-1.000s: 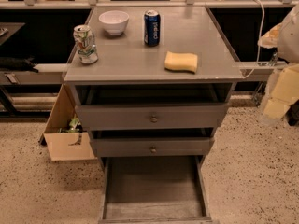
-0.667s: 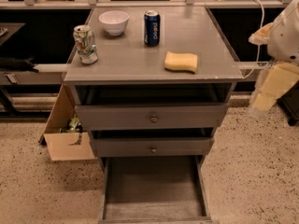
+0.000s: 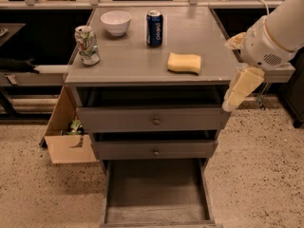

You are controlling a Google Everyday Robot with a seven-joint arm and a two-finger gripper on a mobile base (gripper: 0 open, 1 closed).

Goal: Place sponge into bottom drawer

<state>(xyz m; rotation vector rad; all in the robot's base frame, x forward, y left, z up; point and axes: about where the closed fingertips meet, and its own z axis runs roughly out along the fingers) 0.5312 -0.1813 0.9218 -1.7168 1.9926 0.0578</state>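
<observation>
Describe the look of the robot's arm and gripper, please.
The arm is white, with thick rounded links and a small vent grille on its bulbous joint. The gripper, hanging beside the right edge of the cabinet, is pale cream, blocky and tapering.

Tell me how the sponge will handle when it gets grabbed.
The sponge has rounded, wavy edges like soft foam, so it will probably squash under a grip and weigh little. It lies flat on the cabinet top, so it is unlikely to roll or tip. The gripper hangs beside the cabinet, apart from it.
</observation>
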